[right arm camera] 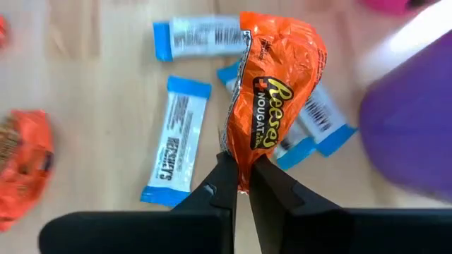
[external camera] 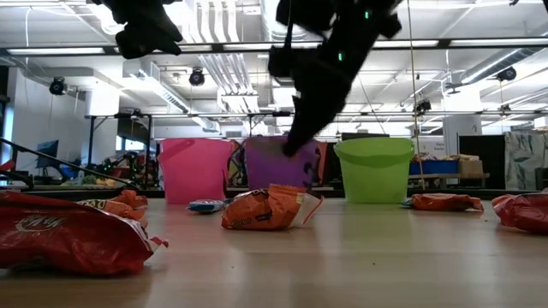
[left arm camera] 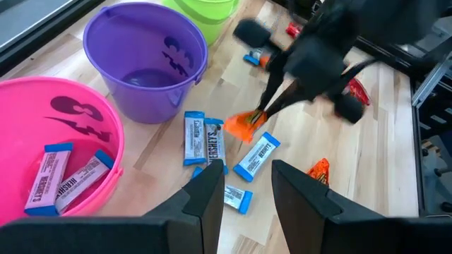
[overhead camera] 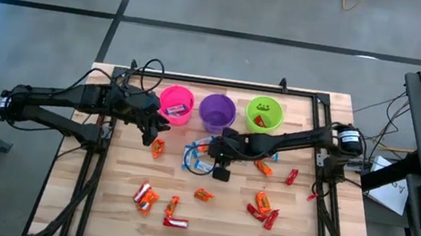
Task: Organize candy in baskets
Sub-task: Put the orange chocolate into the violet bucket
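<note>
While my right pincer (right arm camera: 240,185) pinches the lower edge of an orange candy (right arm camera: 275,99), the bar stands up just ahead of its tips, off the table (right arm camera: 92,106). Blue-and-white bars (right arm camera: 175,141) lie beneath it, the purple basket (right arm camera: 417,120) just beyond. My left pincer (left arm camera: 247,185), fingers apart and empty, hovers beside the pink basket (left arm camera: 106,134).

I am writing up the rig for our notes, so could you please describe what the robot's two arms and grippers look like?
Both arms are dark, near-black, jointed links. The left arm carries loose black cables looping near its wrist. The right arm has a round silver-faced joint near its base. The left gripper and right gripper each end in two slim, flat, matte black fingers.
</note>
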